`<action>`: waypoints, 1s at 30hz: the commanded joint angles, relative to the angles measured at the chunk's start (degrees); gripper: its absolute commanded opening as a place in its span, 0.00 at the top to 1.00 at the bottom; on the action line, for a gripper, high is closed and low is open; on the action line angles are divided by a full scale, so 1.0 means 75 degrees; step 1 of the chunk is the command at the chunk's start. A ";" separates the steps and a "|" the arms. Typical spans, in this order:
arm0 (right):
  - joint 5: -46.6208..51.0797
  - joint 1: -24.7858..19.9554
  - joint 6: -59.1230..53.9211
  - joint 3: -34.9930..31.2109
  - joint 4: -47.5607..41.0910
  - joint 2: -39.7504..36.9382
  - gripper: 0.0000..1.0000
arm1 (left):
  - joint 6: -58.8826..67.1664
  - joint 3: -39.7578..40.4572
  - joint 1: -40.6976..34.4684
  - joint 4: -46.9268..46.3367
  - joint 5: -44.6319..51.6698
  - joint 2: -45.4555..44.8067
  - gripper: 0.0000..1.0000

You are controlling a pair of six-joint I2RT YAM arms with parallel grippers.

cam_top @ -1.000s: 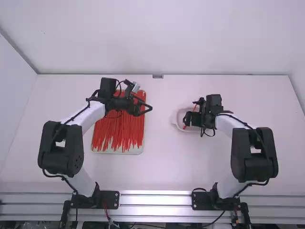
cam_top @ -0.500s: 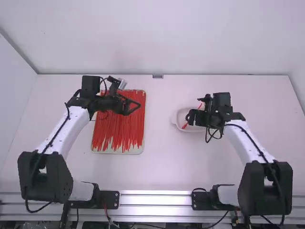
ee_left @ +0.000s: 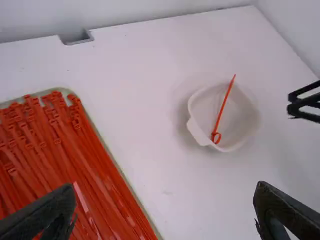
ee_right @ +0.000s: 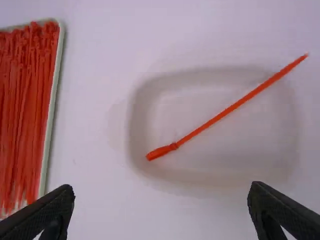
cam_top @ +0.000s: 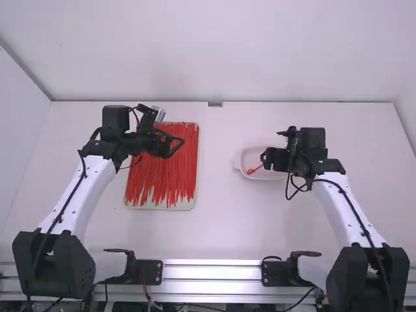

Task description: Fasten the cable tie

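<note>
A single red cable tie [ee_right: 225, 111] with a small loop at one end lies slanted in the white bowl [ee_right: 150, 170]; it shows also as the tie [ee_left: 222, 107] in the bowl [ee_left: 197, 127]. My right gripper [cam_top: 268, 158] hangs open over the right part of the bowl [cam_top: 242, 156], holding nothing, its fingers wide apart around the bowl in the right wrist view [ee_right: 160, 210]. My left gripper [cam_top: 174, 144] stands open and empty over the upper part of the tray of loose red cable ties [cam_top: 162, 179], its own gripper [ee_left: 165, 215] wide apart.
The flat tray [cam_top: 159, 206] holds dozens of red ties [ee_left: 35, 150] left of the table's middle. The tray's edge [ee_right: 55, 100] lies well left of the bowl. A small notch [cam_top: 215, 103] marks the table's far edge. White walls close in at the back and sides.
The left gripper has drawn back to the left over the tray. The right gripper has risen higher over the bowl, and the red tie now lies free in the bowl.
</note>
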 commanded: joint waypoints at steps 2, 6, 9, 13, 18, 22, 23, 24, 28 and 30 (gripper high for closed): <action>0.0524 -0.0092 -0.0506 -0.0451 0.0244 -0.0465 0.13 | -0.0468 -0.0375 0.0048 0.0282 -0.0448 -0.0570 0.12; 0.0975 -0.0092 -0.0812 -0.0902 0.0695 -0.0917 0.19 | -0.0733 -0.0812 0.0048 0.0719 -0.0885 -0.1007 0.18; 0.1340 -0.0092 -0.0812 -0.1267 0.1060 -0.1282 0.24 | -0.0733 -0.1165 0.0048 0.1071 -0.1238 -0.1360 0.23; 0.1951 -0.0092 -0.0812 -0.1878 0.1671 -0.1893 0.32 | -0.0733 -0.1756 0.0048 0.1663 -0.1829 -0.1951 0.30; 0.2225 -0.0092 -0.0812 -0.2648 0.2441 -0.2662 0.42 | -0.0733 -0.2507 0.0048 0.2413 -0.2579 -0.2702 0.40; 0.2225 -0.0092 -0.0812 -0.3370 0.3155 -0.3385 0.51 | -0.0733 -0.3220 0.0048 0.2761 -0.3293 -0.3415 0.49; 0.2225 -0.0092 -0.0812 -0.3566 0.3155 -0.3581 0.54 | -0.0733 -0.3415 0.0048 0.2761 -0.3487 -0.3610 0.52; 0.2225 -0.0092 -0.0812 -0.3763 0.3155 -0.3777 0.56 | -0.0733 -0.3610 0.0048 0.2761 -0.3683 -0.3806 0.55; 0.2225 -0.0092 -0.0812 -0.4541 0.3155 -0.4555 0.67 | -0.0733 -0.4393 0.0048 0.2761 -0.4466 -0.4588 0.65; 0.2225 -0.0092 -0.0812 -0.4826 0.3155 -0.4840 0.70 | -0.0733 -0.4682 0.0048 0.2761 -0.4755 -0.4877 0.69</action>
